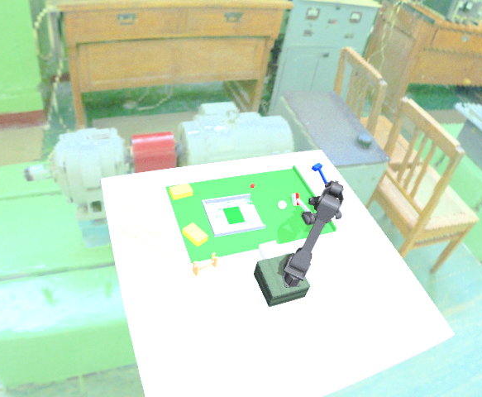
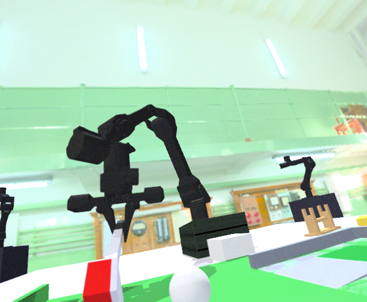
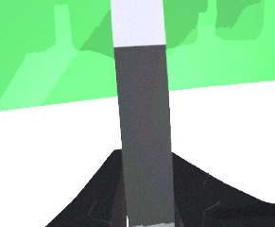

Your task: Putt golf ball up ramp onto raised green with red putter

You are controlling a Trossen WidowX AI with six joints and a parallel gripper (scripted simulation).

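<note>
The tool (image 2: 119,227) pinches the red putter (image 2: 107,269) — head beside the golf ball (image 2: 189,287).

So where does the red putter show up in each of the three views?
Top: red putter lies right of centre on the green mat, just right of the golf ball.
Exterior: bottom left, red head low, white shaft rising into the gripper.
Wrist: only the shaft shows, centre; the head is out of view.
Shared landmark: the gripper shut on the shaft.
</note>
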